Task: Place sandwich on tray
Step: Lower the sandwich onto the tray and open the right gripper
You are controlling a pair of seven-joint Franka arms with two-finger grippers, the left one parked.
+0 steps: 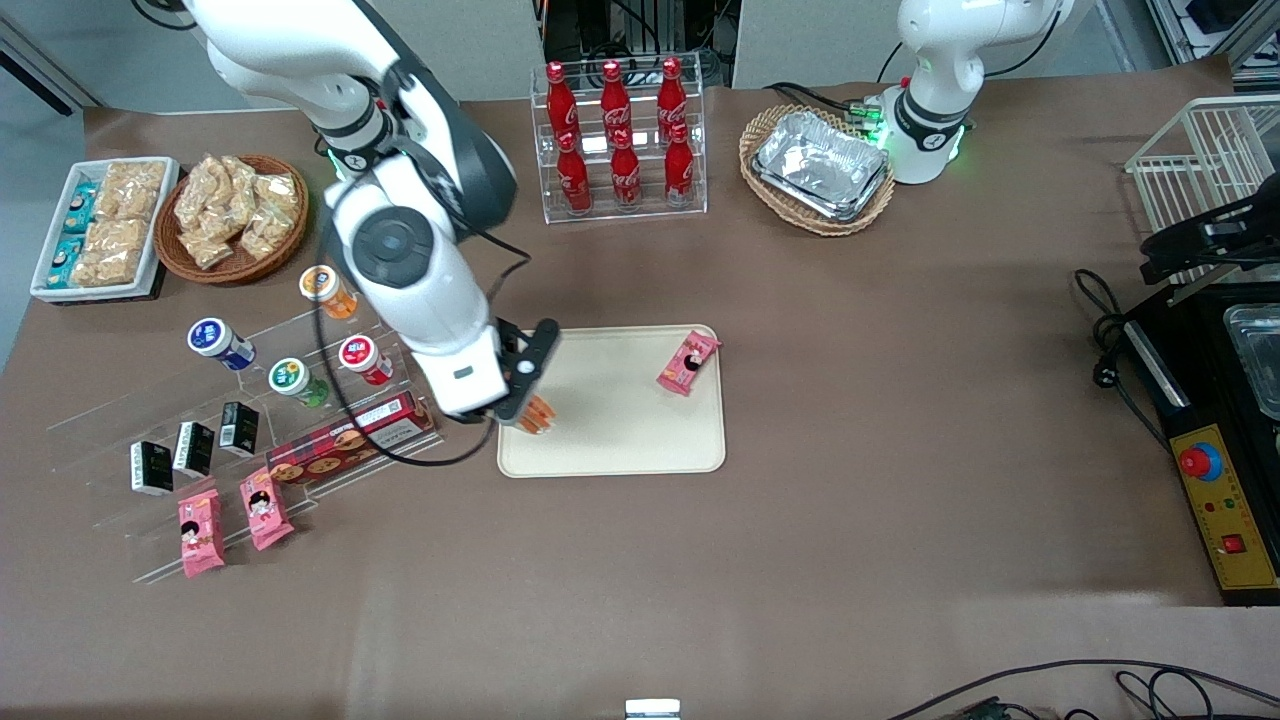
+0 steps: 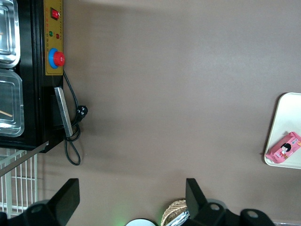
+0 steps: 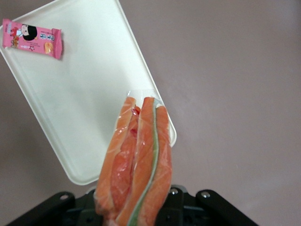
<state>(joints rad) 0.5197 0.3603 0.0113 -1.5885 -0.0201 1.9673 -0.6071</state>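
Right wrist view: sandwich [image 3: 136,165] in tool [image 3: 136,214], above tray [image 3: 80,89].

My fingers [image 1: 528,395] grip the sandwich [image 1: 540,413] above the tray [image 1: 610,440], which lies flat on the brown table [image 1: 850,500]. Also on the table are a bottle rack [image 1: 620,130], two wicker baskets [image 1: 235,265] and a white snack tray [image 1: 45,275].

The gripper [image 1: 525,405] hangs over the tray [image 1: 610,450] edge nearest the working arm, clamped on the sandwich [image 3: 136,169]. Most of the tray is bare. A pink snack packet [image 1: 688,363] lies at its corner toward the parked arm. A clear shelf of snacks [image 1: 330,445] stands just beside the gripper.
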